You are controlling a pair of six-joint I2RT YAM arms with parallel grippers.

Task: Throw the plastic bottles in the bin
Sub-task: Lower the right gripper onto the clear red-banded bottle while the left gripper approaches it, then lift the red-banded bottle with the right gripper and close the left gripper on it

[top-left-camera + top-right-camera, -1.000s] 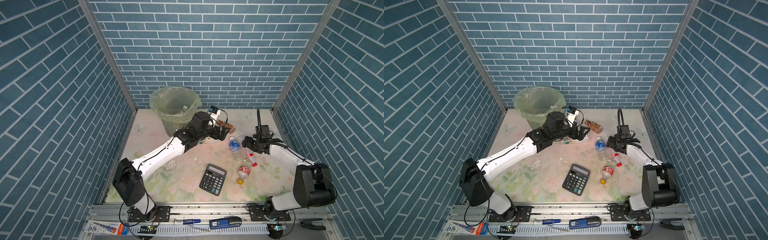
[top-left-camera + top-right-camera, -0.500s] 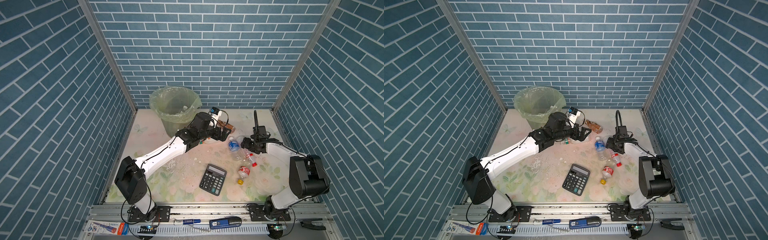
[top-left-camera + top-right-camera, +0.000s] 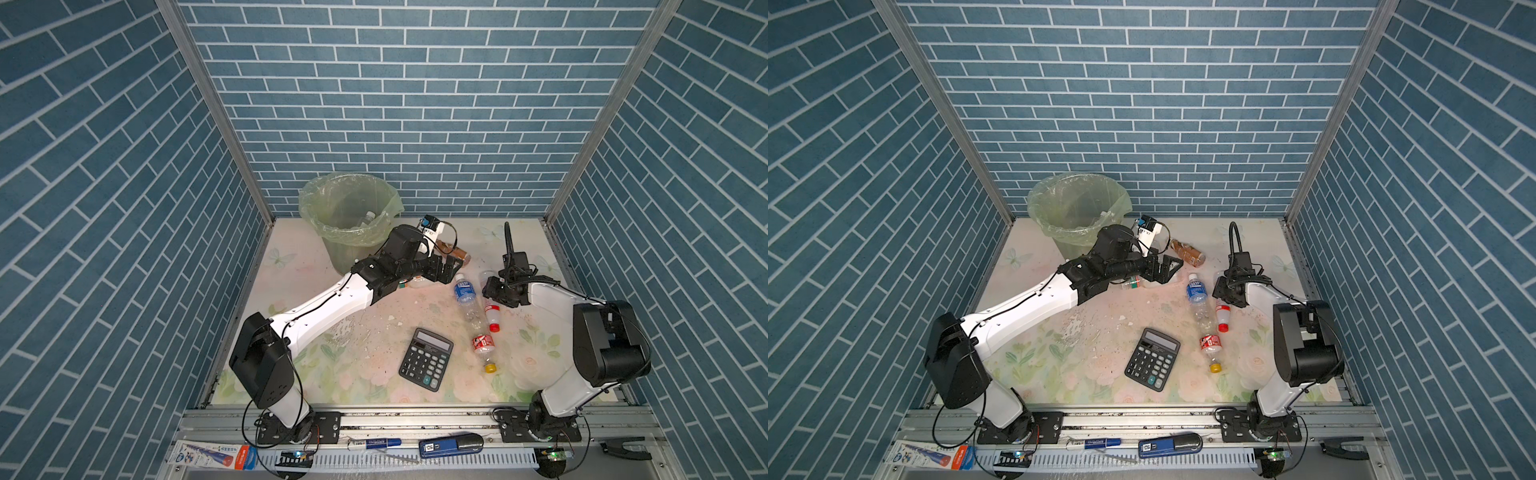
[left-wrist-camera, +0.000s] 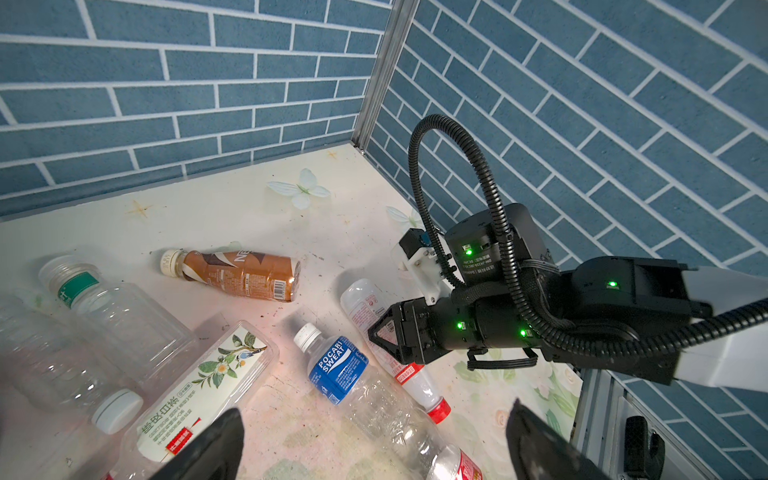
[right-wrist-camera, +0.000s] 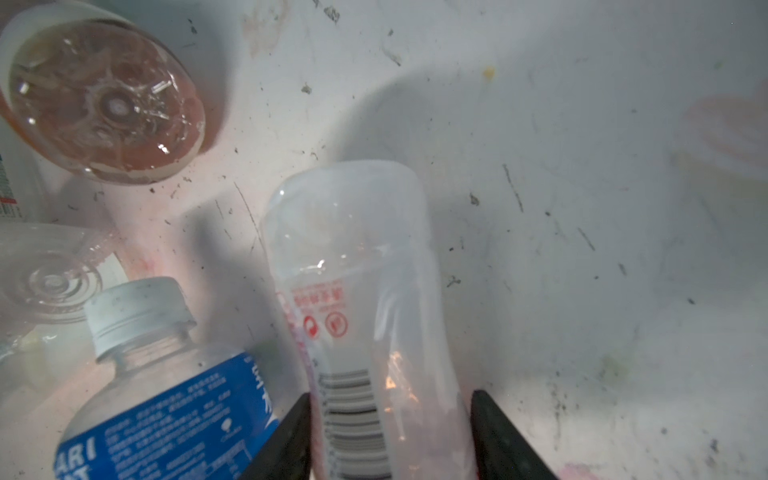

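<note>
**The right gripper [image 5: 390, 392] sits around the white bottle [image 5: 357, 266]; the left gripper [image 3: 451, 268] is wide open**

In both top views the bin [image 3: 353, 243] stands at 11 o'clock on the table [image 3: 299, 291]; its yellow-green bag is folded over the rim; a clear bottle [image 3: 367, 217] with a white cap shows inside it.

The left arm stretches from 7 o'clock toward the back of the table; the left gripper hangs high at about 1 o'clock; its two fingers are far apart and hold nothing.

The left wrist view shows three see-through bottles lying close together by this arm: a green-band bottle [image 4: 77, 286], a white-cap bottle [image 4: 117, 411] and a tea bottle [image 4: 216, 374] with leaves on its label.

The calculator [image 3: 426, 359] lies flat at 5 o'clock, well apart from both grippers.

The brown bottle [image 3: 456, 252] lies on its side just at 12 o'clock of the left gripper; they do not touch.

The blue-label bottle [image 3: 464, 291] lies on its side at 3 o'clock from the middle of the table; its white cap points to about 12 o'clock.

The red-label bottle [image 3: 483, 344] lies just at 6 o'clock of it; its yellow cap points to 6 o'clock.

The white bottle lies on the table just at 3 o'clock of the blue-label bottle; its red cap points to 6 o'clock.

The right gripper is over the bottle's other end; one finger is on each side, very near; I cannot tell if they squeeze it.
</note>
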